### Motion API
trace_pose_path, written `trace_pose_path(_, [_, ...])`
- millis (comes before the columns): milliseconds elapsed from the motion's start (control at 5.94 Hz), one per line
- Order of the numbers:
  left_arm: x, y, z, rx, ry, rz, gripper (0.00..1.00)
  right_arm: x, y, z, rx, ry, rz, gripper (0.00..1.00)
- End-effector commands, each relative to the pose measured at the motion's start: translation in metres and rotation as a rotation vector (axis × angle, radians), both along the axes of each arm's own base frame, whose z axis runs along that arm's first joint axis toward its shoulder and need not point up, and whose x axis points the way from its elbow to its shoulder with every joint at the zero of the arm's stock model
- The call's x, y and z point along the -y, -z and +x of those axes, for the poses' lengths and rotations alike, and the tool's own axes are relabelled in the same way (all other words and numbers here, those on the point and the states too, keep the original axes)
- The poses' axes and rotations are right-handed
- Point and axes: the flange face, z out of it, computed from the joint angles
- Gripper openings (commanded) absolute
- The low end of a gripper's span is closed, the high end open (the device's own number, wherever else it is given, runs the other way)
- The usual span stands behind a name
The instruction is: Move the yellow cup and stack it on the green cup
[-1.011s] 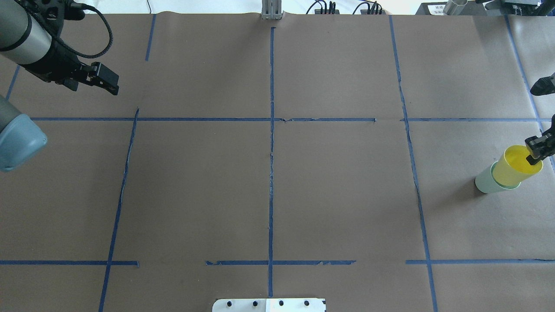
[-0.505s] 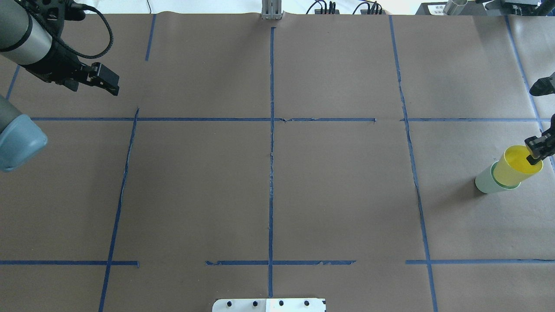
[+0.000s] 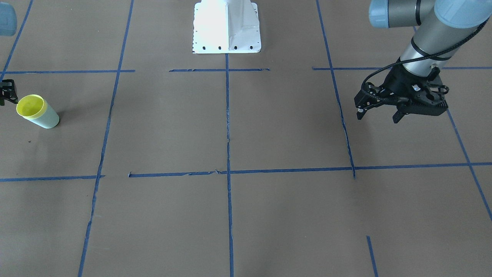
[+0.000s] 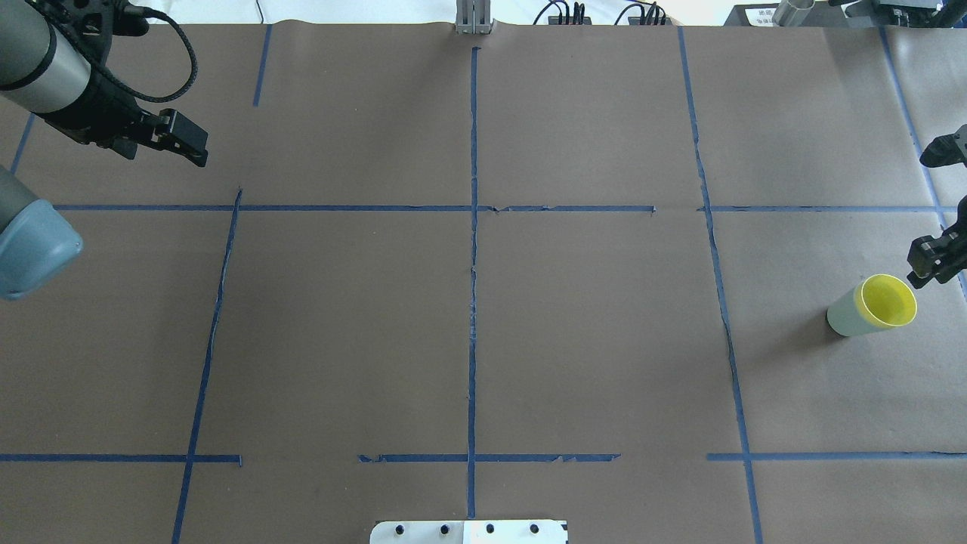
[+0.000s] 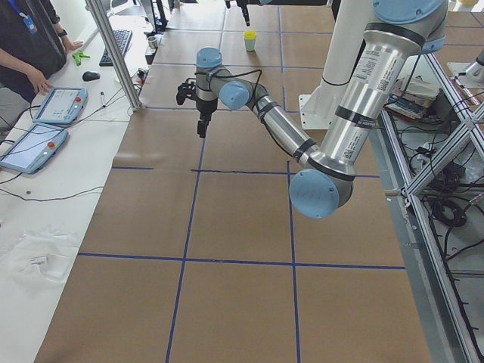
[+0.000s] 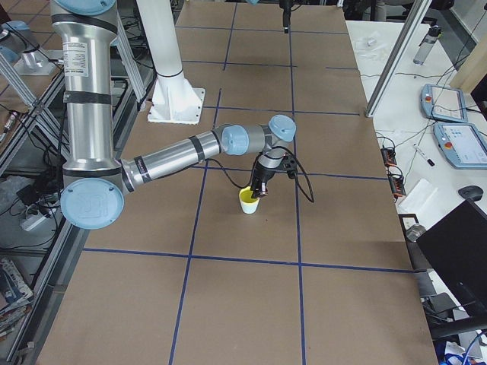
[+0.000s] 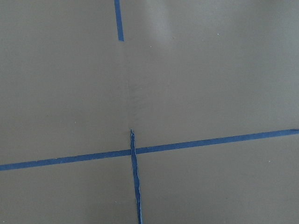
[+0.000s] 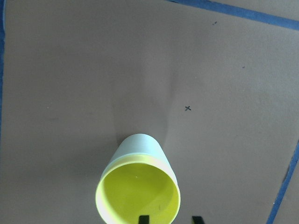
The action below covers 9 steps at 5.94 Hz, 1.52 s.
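Since the earlier frame the yellow cup (image 4: 885, 300) has dropped from a raised, half-entered position to sit deep inside the green cup (image 4: 842, 317). The right end effector (image 4: 923, 263) has let go of the rim.

Present condition: the nested pair stands upright on the surface (image 4: 604, 340), on the robot's right. Only the yellow rim and interior show above the green wall.

The wrist view shows the two fingertips of the right end effector (image 8: 170, 219) spread apart. One sits over the mouth of the yellow cup (image 8: 138, 198) and one outside it, so they straddle the near rim without clamping it. How far the tips clear the rim cannot be fixed from these views.

The left end effector (image 3: 377, 117) hangs with its fingers apart and empty, well away on the opposite side. The right arm is plainly the nearer.

Assessment: the stacking appears complete and withdrawal is what remains. The cups' long axis is vertical and lies a little to one side of the fingertips. A retreat straight up parallel to that axis looks safest, since a sideways pull could catch the rim and tip the stack.

Surroundings: blue tape lines (image 4: 474, 227) mark the surface. Nothing stands near the cups to hinder the move.
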Motion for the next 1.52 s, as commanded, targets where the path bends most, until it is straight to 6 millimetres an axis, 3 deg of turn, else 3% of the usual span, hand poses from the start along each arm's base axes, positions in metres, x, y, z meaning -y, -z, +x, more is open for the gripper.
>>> trace_pose_path(0, [0.0, 0.0, 0.0, 0.0, 0.0, 0.0, 1.0, 0.001, 0.003, -0.001, 0.004, 0.0, 0.004, 0.63])
trace_pose_path(168, [0.0, 0.0, 0.0, -0.001, -0.003, 0.002, 1.0, 0.001, 0.009, 0.0, 0.008, -0.007, 0.013, 1.0])
trace_pose_path(337, [0.0, 0.0, -0.001, 0.0, -0.005, 0.005, 1.0, 0.003, 0.01, 0.014, 0.011, -0.027, 0.021, 1.0])
trace_pose_path(505, [0.0, 0.0, -0.001, 0.0, -0.008, 0.007, 1.0, 0.005, 0.003, 0.051, 0.013, -0.069, 0.036, 1.0])
trace_pose_path(842, [-0.002, 0.0, 0.0, -0.011, -0.022, 0.001, 1.0, -0.022, -0.039, 0.143, 0.026, -0.086, 0.085, 1.0])
trace_pose_path(1011, [-0.002, -0.015, -0.007, 0.018, -0.072, 0.042, 1.0, -0.031, -0.049, 0.157, 0.022, -0.115, 0.063, 1.0])
trace_pose_path(1347, [0.028, -0.058, -0.102, 0.103, -0.195, 0.13, 1.0, -0.039, -0.057, 0.17, 0.018, -0.145, 0.046, 1.0])
